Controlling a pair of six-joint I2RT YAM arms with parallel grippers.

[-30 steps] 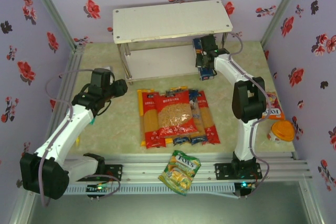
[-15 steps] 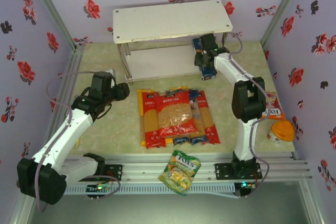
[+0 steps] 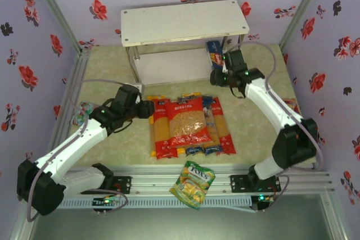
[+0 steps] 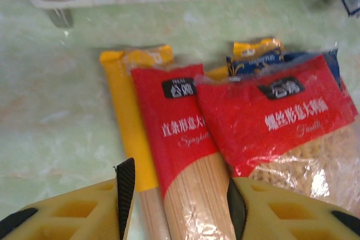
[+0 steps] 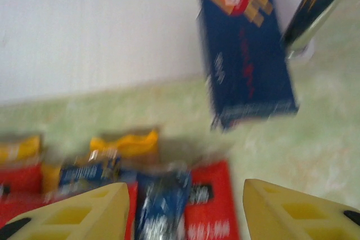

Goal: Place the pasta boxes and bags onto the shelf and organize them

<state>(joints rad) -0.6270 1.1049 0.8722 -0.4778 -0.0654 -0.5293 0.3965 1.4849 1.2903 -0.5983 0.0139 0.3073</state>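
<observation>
The shelf [image 3: 180, 22] stands at the back, its lower board [image 3: 169, 66] under the top one. A dark-blue box [image 3: 213, 49] leans at the lower board's right end, also ahead in the right wrist view [image 5: 247, 54]. My right gripper [image 3: 217, 78] hangs open and empty just in front of it, fingers [image 5: 281, 212] wide apart. On the floor lies a pile of pasta bags: a wide red short-pasta bag [image 3: 188, 119], a red spaghetti bag [image 4: 180, 139] and a yellow one [image 4: 126, 116]. My left gripper [image 4: 180, 206] is open, straddling the red and yellow spaghetti bags.
A green-yellow snack bag [image 3: 193, 184] lies on the front rail. An orange object [image 3: 302, 139] sits by the right wall and a small colourful packet [image 3: 83, 112] by the left rail. A shiny shelf leg [image 5: 315, 9] stands right of the box.
The right gripper opened, let go of the dark-blue box and drew back from the shelf. The left arm swung right and down to the pile's left edge.
</observation>
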